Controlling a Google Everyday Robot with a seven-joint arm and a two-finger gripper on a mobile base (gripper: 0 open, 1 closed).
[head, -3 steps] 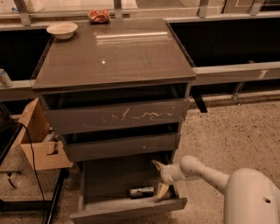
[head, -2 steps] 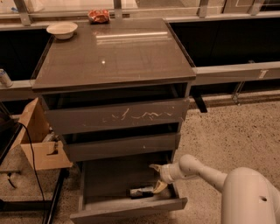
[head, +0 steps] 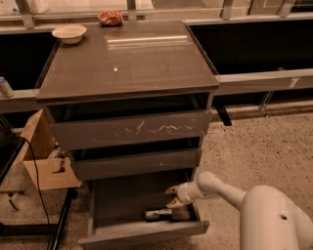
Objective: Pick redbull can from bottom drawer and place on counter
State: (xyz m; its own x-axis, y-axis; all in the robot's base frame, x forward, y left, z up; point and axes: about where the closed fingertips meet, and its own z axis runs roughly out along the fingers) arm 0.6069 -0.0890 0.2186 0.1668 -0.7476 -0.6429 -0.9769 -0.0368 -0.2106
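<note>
Camera view, end effector (head: 172,197) near redbull can (head: 157,214)

A grey cabinet (head: 137,166) stood in the middle of the room on a speckled stone floor (head: 259,146). Its glossy dark counter (head: 127,63) caught streaks of overhead light, and white scratches marked the tallest drawer front (head: 146,130). Behind it a pale, long ledge (head: 264,80) ran to either side, with dark panels (head: 254,49) above it and metal posts (head: 227,9) along the far edge. On the left an open cardboard box (head: 41,163) sat beside the cabinet, a black cable (head: 35,166) hanging across it. The gripper (head: 172,196) hung low at the cabinet's front, over the pulled-out bottom drawer (head: 142,235).
</note>
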